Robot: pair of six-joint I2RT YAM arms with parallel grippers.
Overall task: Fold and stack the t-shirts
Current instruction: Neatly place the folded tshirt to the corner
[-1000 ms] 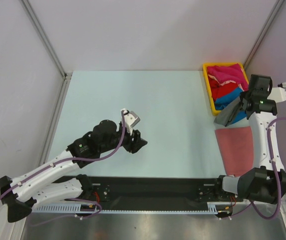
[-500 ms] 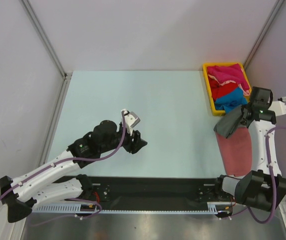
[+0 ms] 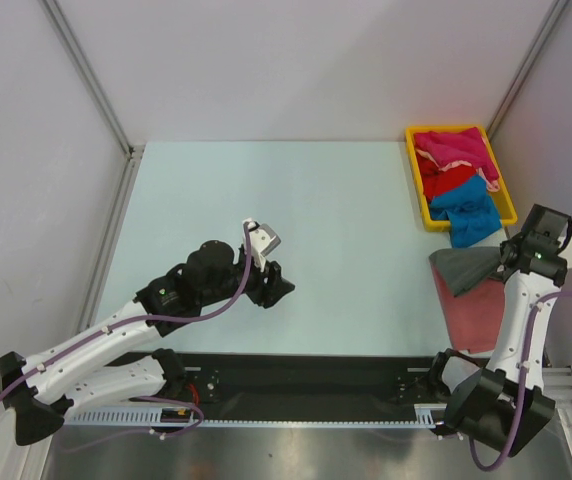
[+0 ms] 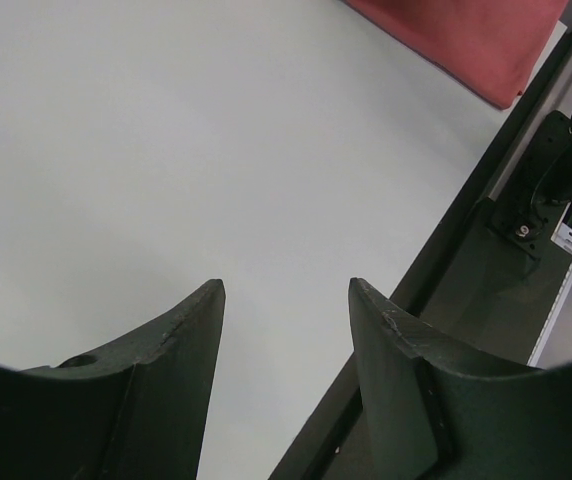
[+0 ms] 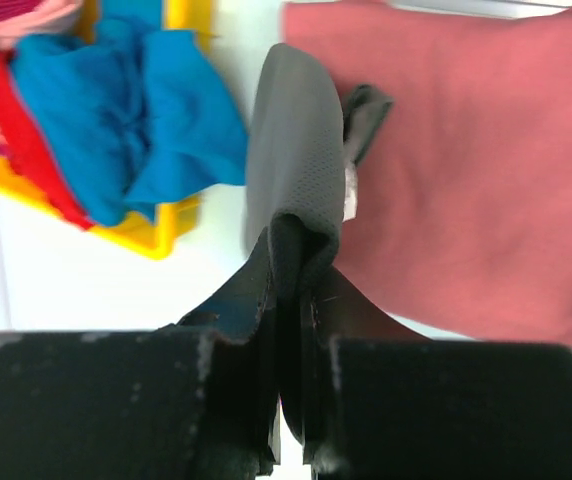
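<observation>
From above, my right gripper [image 3: 506, 262] is pinched shut on the grey shirt [image 3: 464, 268]. The shirt hangs bunched ahead of the jaws, over the edge of the salmon shirt [image 3: 471, 310], which lies flat beneath them. The tray [image 3: 418, 190] is beyond the jaws, with the blue shirt [image 3: 471, 215] spilling over its near rim. The red shirt [image 3: 446, 180] and magenta shirt [image 3: 453, 148] lie further in. My left gripper [image 3: 279, 284] is well apart from all of it.

On the left wrist view, the jaws are parted wide with nothing between them and only table [image 4: 166, 130] below. A corner of salmon shows far ahead and to the right.

On the right wrist view, the jaws are closed tight on a doubled fold of grey cloth rising from the tips. Salmon is to the right of the jaws, blue and the tray to the left.

I judge the grey shirt to be light and limp, so it will slump from one pinch. Its knit looks grippy, not slick. I would lay it flat, then take the shoulder or hem corners with both grippers.
</observation>
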